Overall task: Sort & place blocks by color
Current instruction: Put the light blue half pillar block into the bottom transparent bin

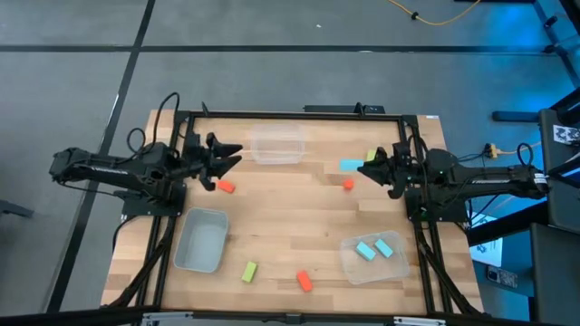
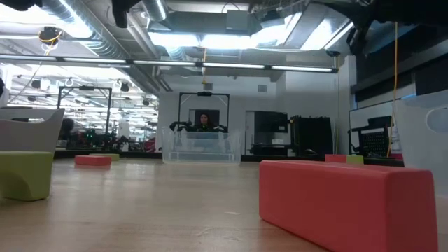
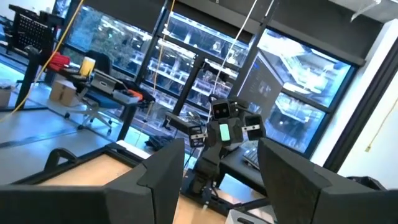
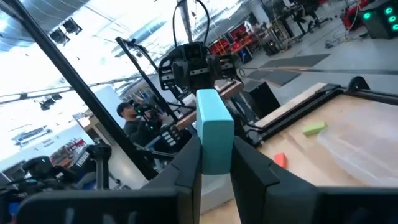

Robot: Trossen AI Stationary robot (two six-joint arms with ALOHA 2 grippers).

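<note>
My right gripper hovers above the table's right part, shut on a light blue block. Across from it, over the left part, my left gripper is open and holds nothing. Loose on the wood lie orange-red blocks, a yellow-green block, and another yellow-green one beside the right gripper. Two light blue blocks lie inside the near right bin. My right gripper pinches the light blue block by its two broad sides near one end, between its two fingers. The fingers come about level from the table's right side and lie along the block. The block's free end sticks out past the fingertips, clear of the table.
An empty clear bin stands at the far middle, and an empty grey one at the near left. A dark frame runs round the table. In the low view an orange-red block and a yellow-green one lie close to the camera.
</note>
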